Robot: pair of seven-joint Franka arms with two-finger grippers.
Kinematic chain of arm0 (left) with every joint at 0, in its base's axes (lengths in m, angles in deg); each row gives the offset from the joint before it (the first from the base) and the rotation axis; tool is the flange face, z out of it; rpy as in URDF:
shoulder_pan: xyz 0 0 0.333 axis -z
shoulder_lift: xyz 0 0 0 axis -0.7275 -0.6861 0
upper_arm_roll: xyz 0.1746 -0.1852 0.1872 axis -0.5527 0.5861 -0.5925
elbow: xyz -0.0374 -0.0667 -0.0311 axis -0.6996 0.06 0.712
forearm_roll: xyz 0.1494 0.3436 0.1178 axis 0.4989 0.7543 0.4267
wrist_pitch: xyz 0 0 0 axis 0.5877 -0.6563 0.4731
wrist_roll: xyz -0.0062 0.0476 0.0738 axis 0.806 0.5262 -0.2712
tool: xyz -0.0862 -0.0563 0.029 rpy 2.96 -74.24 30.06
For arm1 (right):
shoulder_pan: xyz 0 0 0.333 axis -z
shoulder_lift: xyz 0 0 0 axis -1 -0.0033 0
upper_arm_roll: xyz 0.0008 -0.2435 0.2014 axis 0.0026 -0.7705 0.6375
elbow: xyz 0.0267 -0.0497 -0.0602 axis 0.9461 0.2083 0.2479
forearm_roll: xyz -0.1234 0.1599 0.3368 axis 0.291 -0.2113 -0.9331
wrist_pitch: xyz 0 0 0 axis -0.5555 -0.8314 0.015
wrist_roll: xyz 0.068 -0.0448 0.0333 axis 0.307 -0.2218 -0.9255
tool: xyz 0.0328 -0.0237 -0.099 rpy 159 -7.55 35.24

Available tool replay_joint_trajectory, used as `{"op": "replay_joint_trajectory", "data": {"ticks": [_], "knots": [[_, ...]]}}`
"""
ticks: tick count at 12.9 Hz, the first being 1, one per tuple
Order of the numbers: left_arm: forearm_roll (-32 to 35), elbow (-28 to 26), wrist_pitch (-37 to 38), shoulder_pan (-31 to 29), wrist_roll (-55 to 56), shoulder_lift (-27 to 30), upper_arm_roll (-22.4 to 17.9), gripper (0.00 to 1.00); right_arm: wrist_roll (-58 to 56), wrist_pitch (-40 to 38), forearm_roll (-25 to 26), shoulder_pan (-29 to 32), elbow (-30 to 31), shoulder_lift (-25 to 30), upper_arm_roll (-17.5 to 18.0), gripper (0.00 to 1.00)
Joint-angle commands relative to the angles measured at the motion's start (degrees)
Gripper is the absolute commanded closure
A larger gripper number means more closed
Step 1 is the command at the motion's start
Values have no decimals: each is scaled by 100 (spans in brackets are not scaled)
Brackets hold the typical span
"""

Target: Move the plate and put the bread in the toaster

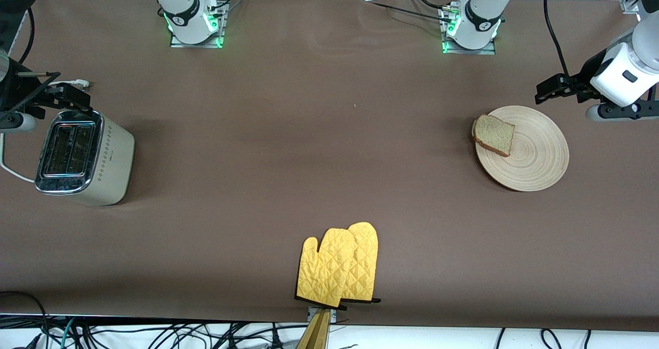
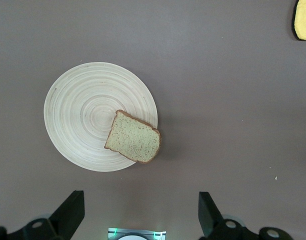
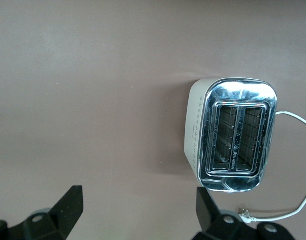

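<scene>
The brown table (image 1: 319, 133) carries everything. Largest of the task's things is the plate (image 1: 535, 156), a round, flat disc of pale wood with concentric ring grooves, lying toward the left arm's end of the table. The toaster (image 1: 85, 158) stands well apart from it at the right arm's end: cream-white sides with a dotted diamond pattern, a shiny chrome top with two slots (both look empty in the right wrist view), and a white power cord (image 1: 7, 166) trailing off from it. A pair of yellow quilted oven mitts (image 1: 340, 266) lies at the table edge nearest the front camera, between the two ends. The bread (image 1: 494, 134), a squarish slice of light brown wholegrain with a darker crust, rests on the plate's rim on the side toward the toaster, one corner overhanging the edge.

The left gripper (image 2: 138, 212) hangs over the table just beside the plate, fingers spread wide and empty. The right gripper (image 3: 138, 212) hangs beside the toaster, likewise spread and holding nothing.
</scene>
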Motion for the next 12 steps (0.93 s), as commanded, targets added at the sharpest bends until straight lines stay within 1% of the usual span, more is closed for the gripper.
{"op": "replay_joint_trajectory", "data": {"ticks": [1, 3, 4, 5, 6, 7, 8, 10, 12], "knots": [[232, -24, -98, -49, -61, -93, -128, 0, -45, -48, -4, 21, -103, -12, 6, 0], [259, 20, -255, -224, -489, -313, -268, 0, -45, -48, -4, 21, -103, -12, 6, 0], [215, 186, -265, -268, -875, -558, -460, 0, -45, -48, -4, 21, -103, -12, 6, 0], [189, 501, -265, -373, -1244, -882, -593, 0, -45, -48, -4, 21, -103, -12, 6, 0], [102, 817, -265, -923, -1613, -1303, -533, 0, -45, -48, -4, 21, -103, -12, 6, 0], [-152, 1116, -265, -1346, -2078, -1681, -402, 0, -45, -48, -4, 21, -103, -20, 6, 0], [-250, 1319, -257, -1602, -2492, -2016, -357, 0, -45, -48, -4, 21, -103, -12, 6, 0], [-434, 1846, -204, -2059, -2873, -2631, -296, 0, -45, -48, -4, 21, -103, -12, 6, 0], [-471, 2208, -186, -2753, -3136, -3177, 211, 0, -45, -57, -4, 21, -103, -12, 6, 0]]}}
